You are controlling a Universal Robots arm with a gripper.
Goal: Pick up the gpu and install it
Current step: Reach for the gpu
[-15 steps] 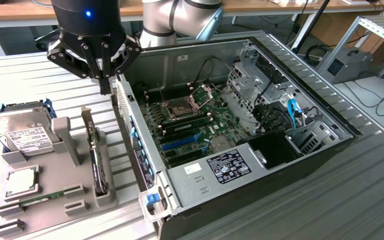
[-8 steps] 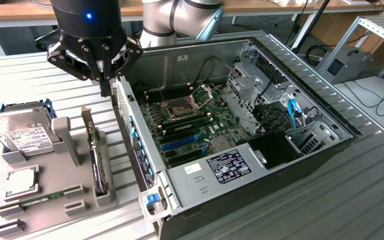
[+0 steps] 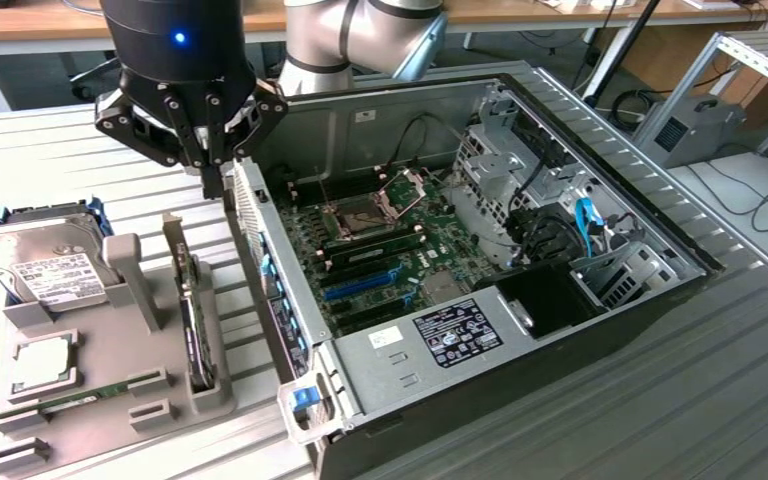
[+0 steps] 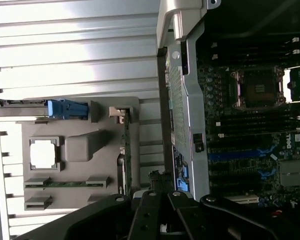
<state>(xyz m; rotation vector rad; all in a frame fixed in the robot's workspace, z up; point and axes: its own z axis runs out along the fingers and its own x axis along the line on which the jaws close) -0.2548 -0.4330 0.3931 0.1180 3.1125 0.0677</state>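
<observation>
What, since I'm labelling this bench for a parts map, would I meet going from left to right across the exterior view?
hard drive → gpu → motherboard → blue cable → grey box

Exterior view was evenly lit, with soft shadows inside the case (image 3: 357,130). Wrist view was harsher: table slats (image 4: 75,50) blew out white, chip (image 4: 44,153) glared, motherboard (image 4: 255,125) was dim.
</observation>
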